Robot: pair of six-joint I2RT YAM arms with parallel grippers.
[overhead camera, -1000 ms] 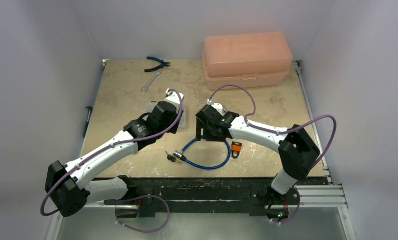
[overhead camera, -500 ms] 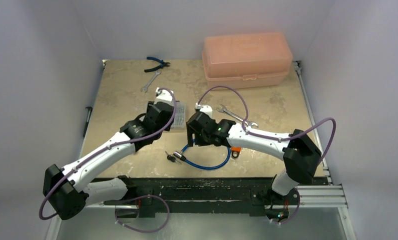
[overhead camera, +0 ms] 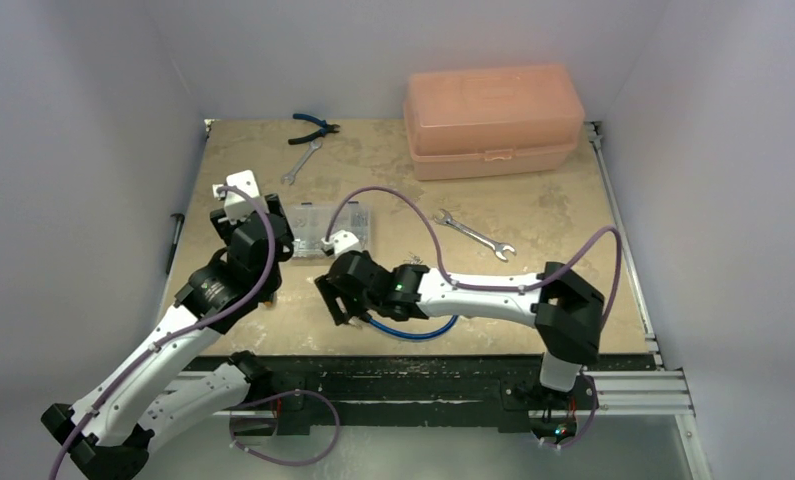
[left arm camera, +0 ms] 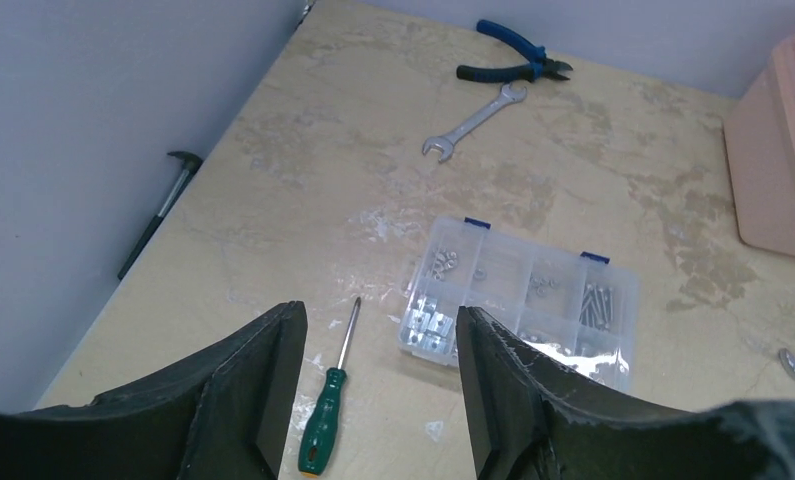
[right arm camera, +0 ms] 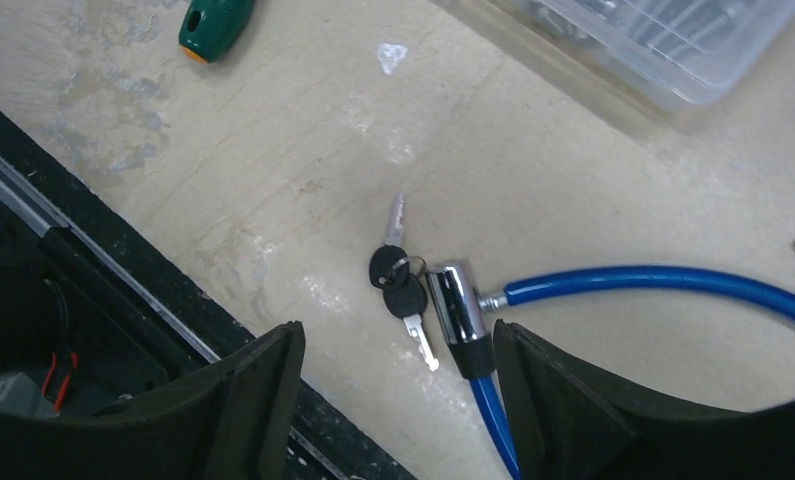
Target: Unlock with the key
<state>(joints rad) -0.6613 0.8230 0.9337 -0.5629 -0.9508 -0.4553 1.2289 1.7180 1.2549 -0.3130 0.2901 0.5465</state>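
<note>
Two small keys with black heads (right arm camera: 403,290) lie bunched on the table by the front edge. They touch the chrome barrel (right arm camera: 455,312) of a blue cable lock (right arm camera: 653,280). My right gripper (right arm camera: 398,400) is open and empty, just above the keys, with its fingers either side of the keys and barrel. In the top view the right gripper (overhead camera: 337,304) hides the keys, and part of the blue cable (overhead camera: 413,333) shows beside it. My left gripper (left arm camera: 378,380) is open and empty, off to the left (overhead camera: 273,240). No orange padlock is in view.
A clear parts organiser (overhead camera: 328,225) and a green screwdriver (left arm camera: 323,420) lie in front of the left gripper. A wrench (overhead camera: 473,235) lies at mid right. An orange toolbox (overhead camera: 493,120), pliers (overhead camera: 315,127) and a second wrench (overhead camera: 300,160) are at the back. The black front rail (right arm camera: 123,290) is close to the keys.
My right gripper has moved left and toward the front edge, over the keys. My left arm has drawn back to the left, uncovering the organiser.
</note>
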